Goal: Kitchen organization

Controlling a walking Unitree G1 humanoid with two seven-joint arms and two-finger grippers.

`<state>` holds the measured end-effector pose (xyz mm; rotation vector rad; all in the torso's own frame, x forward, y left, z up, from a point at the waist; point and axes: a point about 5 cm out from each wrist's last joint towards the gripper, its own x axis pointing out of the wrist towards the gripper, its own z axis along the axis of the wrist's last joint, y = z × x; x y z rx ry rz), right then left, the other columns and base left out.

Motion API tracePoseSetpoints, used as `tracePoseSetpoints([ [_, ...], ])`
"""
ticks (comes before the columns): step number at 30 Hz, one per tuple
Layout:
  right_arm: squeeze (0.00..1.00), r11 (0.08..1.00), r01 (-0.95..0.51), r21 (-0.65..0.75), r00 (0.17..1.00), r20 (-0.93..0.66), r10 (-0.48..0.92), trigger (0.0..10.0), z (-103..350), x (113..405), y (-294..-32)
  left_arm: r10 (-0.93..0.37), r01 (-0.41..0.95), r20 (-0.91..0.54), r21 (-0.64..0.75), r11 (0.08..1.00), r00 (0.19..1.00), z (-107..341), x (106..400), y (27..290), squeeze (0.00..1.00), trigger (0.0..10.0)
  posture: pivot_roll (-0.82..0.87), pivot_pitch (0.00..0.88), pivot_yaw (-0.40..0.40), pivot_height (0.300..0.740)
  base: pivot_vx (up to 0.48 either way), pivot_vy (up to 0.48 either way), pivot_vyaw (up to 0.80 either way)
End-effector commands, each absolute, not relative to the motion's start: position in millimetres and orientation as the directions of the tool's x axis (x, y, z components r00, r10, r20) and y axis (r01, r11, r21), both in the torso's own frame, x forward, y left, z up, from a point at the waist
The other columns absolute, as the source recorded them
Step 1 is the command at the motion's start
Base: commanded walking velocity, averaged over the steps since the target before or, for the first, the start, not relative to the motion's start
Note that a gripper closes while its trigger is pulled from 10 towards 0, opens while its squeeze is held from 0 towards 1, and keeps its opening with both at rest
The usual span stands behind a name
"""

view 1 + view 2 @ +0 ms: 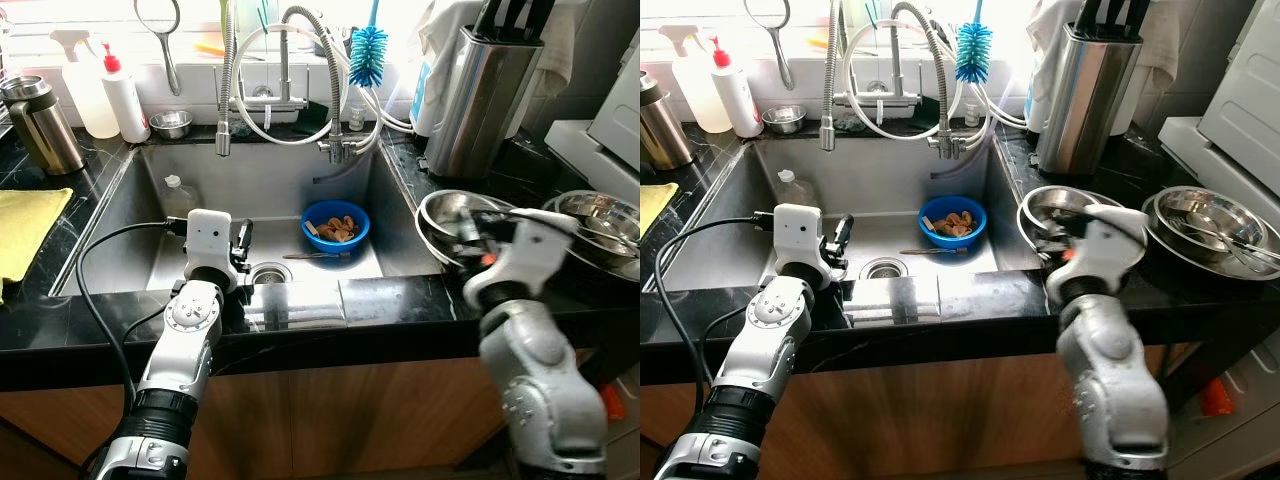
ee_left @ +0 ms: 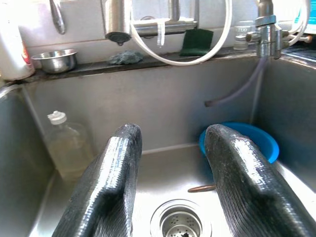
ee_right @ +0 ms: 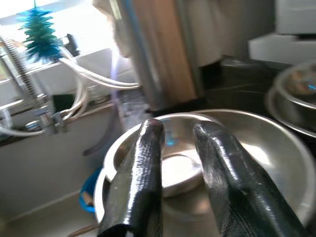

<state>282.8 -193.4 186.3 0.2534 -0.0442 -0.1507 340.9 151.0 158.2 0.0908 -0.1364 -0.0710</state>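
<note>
Right gripper (image 3: 177, 148), fingers slightly apart w/ nothing between, hovers over the stacked steel bowls (image 1: 455, 215) on the counter right of the sink (image 1: 150, 215). Left gripper (image 2: 170, 163), spread & empty, sits above the drain. Step looks like reaching for a bowl; next needs lowering onto the rim.

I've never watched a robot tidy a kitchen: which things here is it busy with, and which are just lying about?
In use: right pincer above the steel bowls; left pincer over the sink, near the blue bowl.

Lying about: bottle brush, knife block, spray bottle, yellow cloth.
</note>
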Motion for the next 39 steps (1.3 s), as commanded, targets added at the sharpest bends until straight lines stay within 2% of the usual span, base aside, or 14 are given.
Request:
tracePoseSetpoints([
  [1,1.00,0.945,0.155,0.287,0.987,0.004,-0.163,10.0,186,286,-196,-0.094,0.080,0.144,0.099,0.992,0.985,164,342,149,0.00,10.0,-0.06,0.042,-0.014,0.740,0.000,0.000,0.00],
  [5,1.00,0.931,0.233,0.281,0.972,-0.061,-0.225,10.0,182,292,-204,-0.104,0.088,0.149,0.110,0.990,0.983,165,342,148,0.00,10.0,-0.06,0.038,-0.014,0.740,0.000,0.000,0.00],
  [9,1.00,0.906,0.262,0.332,0.965,-0.082,-0.249,10.0,182,297,-207,-0.119,0.099,0.160,0.124,0.987,0.980,167,342,147,0.00,10.0,-0.05,0.011,-0.013,0.740,0.000,0.000,0.00],
  [15,1.00,0.894,0.301,0.332,0.953,-0.112,-0.280,10.0,181,300,-211,-0.132,0.111,0.164,0.135,0.985,0.978,168,342,146,0.00,10.0,-0.04,0.000,-0.012,0.740,0.000,0.000,0.00],
  [16,0.76,0.888,0.317,0.332,0.948,-0.120,-0.294,10.0,181,301,-214,-0.138,0.115,0.167,0.142,0.983,0.976,169,343,145,0.00,10.0,-0.04,0.000,-0.012,0.740,0.000,0.000,0.00],
  [17,0.00,0.874,0.350,0.338,0.937,-0.138,-0.322,10.0,181,303,-219,-0.143,0.119,0.169,0.145,0.982,0.975,170,343,144,0.00,10.0,-0.04,0.000,-0.009,0.740,0.000,0.000,0.00],
  [23,0.00,0.854,0.387,0.347,0.922,-0.157,-0.354,10.0,183,309,-228,-0.145,0.121,0.168,0.144,0.982,0.975,170,343,144,0.00,10.0,-0.04,0.009,-0.008,0.740,0.000,0.000,0.00],
  [39,0.00,0.882,0.347,0.319,0.935,-0.191,-0.299,10.0,191,338,-234,-0.142,0.118,0.171,0.143,0.983,0.975,171,345,143,0.00,10.0,-0.06,0.033,-0.005,0.740,0.000,0.000,0.00],
])
